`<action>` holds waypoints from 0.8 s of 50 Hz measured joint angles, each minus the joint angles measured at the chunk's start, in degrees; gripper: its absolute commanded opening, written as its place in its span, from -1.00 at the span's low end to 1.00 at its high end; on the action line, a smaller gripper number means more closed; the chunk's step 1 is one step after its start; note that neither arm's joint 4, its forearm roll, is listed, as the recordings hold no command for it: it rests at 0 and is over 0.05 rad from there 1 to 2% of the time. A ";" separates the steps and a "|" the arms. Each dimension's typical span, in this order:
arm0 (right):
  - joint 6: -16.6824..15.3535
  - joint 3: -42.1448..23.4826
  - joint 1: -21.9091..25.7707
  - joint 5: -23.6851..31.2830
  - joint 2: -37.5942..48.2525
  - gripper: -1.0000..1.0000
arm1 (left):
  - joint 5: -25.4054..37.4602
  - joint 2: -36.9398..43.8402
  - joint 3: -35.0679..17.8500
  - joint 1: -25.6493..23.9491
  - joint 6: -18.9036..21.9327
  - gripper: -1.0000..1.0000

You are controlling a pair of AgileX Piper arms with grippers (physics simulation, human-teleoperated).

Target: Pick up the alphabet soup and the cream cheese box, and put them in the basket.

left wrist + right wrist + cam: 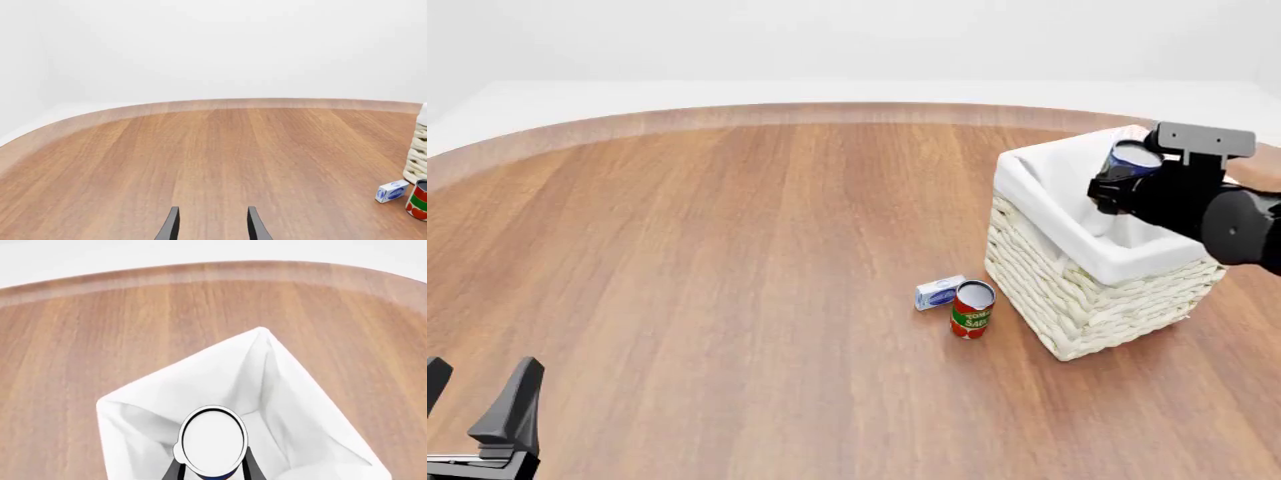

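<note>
The right end effector (1124, 178) is hovering over the open mouth of the basket (1054, 290), which is sitting on the right side of the wooden bench (721, 250), and it is pinching the alphabet soup (1130, 158) between its fingers. In the right wrist view the can (213, 440) is showing its flat silvery-white top with a dark ring around it, a sliver of blue label peeking out beneath, and the two dark fingers (175, 471) are pressing against its sides; behind it the white cloth lining of the basket (280, 390) is filling the view, so the can is hanging above the inside of the basket rather than resting in it. The cream cheese box (940, 292) is lying flat on the bench just left of the basket's near-left wall, and a red and green can (972, 309) is standing upright just beside it, on its near-right side. The left end effector (481, 405) is waiting at the near-left corner of the scene with its fingers spread and nothing between them, well apart from the box; in its wrist view the box (391, 191) and the red and green can (418, 200) are appearing at the edge, next to the woven basket wall (417, 160).
</note>
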 measured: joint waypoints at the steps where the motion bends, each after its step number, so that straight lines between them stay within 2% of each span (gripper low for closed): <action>1: 0.00 0.01 -0.01 -0.03 0.04 -1.00 | 0.00 0.00 0.00 0.00 0.00 1.00; 17: 0.00 0.01 0.00 -0.28 0.55 -1.00 | 0.05 -0.05 0.00 0.00 0.00 1.00; 18: -0.01 0.01 0.01 -0.29 0.57 1.00 | 0.05 -0.05 0.00 0.00 0.00 1.00; 40: 0.63 -0.83 -0.06 0.10 -0.25 1.00 | 0.03 -0.05 0.02 0.01 0.01 1.00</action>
